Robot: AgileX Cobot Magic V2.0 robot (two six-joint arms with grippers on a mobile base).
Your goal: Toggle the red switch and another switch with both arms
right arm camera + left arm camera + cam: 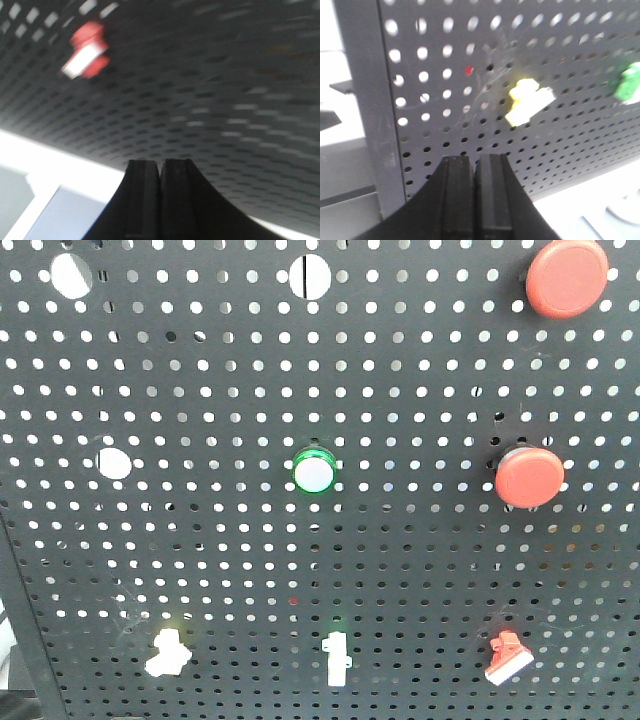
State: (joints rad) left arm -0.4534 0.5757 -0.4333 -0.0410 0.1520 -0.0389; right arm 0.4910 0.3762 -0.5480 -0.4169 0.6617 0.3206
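The red switch (507,658) sits low on the right of the black pegboard (230,540), its white lever tip slanting down. The pale yellow-white switch (167,653) is low on the left. In the left wrist view that yellow-white switch (528,101) lies up and right of my left gripper (474,161), which is shut and apart from it. The right wrist view is blurred; the red switch (86,50) shows at upper left, far from my shut right gripper (160,164). Neither arm appears in the front view.
Between the two switches stands a straight white toggle (337,659) with a green base (630,82). Higher up are a green-ringed white button (314,474) and two big round red push buttons (529,477) (567,278). The board's grey frame post (362,100) runs down the left.
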